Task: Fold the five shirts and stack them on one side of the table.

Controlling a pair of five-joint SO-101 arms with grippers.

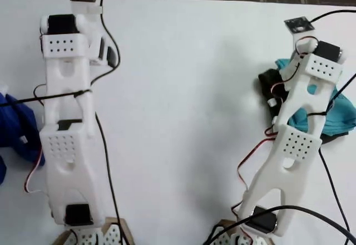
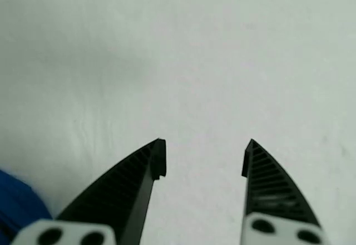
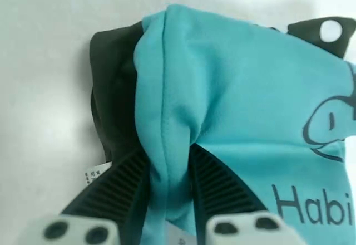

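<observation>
Bright, even overhead light. White desk (image 1: 183, 89) nearly washed out in high view, with faint soft shadows mid-desk and a dark strip past the far edge. Left wrist view: grey shading across desk, fingers (image 2: 133, 189) near-silhouette. Right wrist view: teal shirt (image 3: 233, 100) evenly lit, folds shaded.

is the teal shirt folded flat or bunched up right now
Bunched up. The teal fabric shirt is gathered into a raised ridge pinched in the right gripper, and it lies crumpled over a black garment, not flat.

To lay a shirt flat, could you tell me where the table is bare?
Bare: table between left arm and right arm. Crowded: blue shirt beside the left arm; teal shirt and black shirt under the right arm.
</observation>
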